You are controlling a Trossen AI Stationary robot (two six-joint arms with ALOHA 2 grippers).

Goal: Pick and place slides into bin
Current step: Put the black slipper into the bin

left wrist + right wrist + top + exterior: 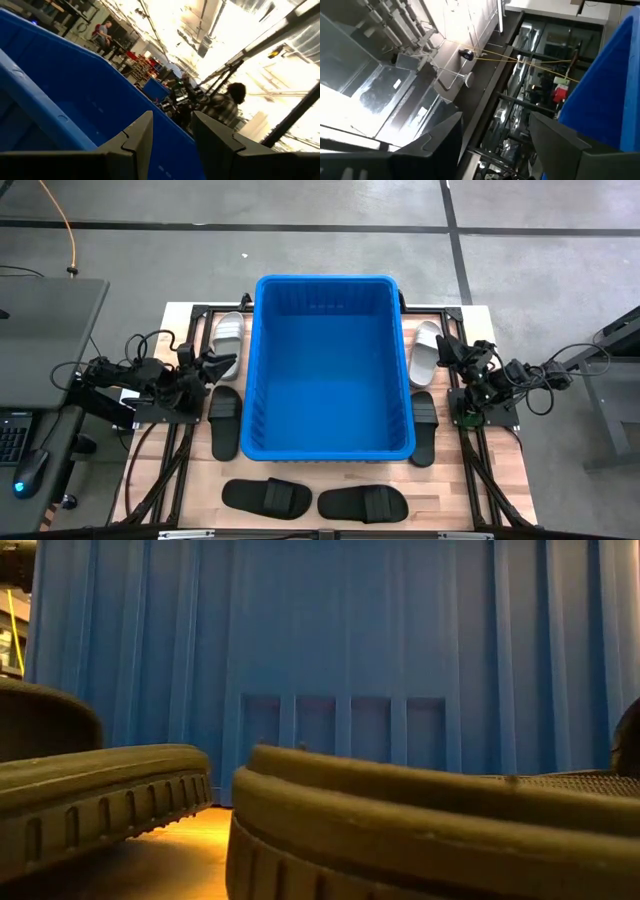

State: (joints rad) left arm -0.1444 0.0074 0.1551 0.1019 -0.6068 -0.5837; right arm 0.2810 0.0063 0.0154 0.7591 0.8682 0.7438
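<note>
The blue bin [330, 365] stands in the middle of the table, and its wall fills the low view [330, 650]. One pale slide [228, 332] lies at the bin's far left, another [427, 350] at its far right. Black slides lie left [225, 420] and right [423, 425] of the bin, and two more [266, 497] [362, 503] lie near the front edge. My left gripper [222, 365] is open beside the bin's left wall, near the left pale slide. My right gripper [447, 348] is open by the right pale slide. Both hold nothing.
Two black slides [100, 790] [420, 830] lie close in front of the low camera. A desk with a keyboard and mouse [30, 470] stands left of the table. People show in the room beyond [227, 102]. Bare wood shows between the front slides and the bin.
</note>
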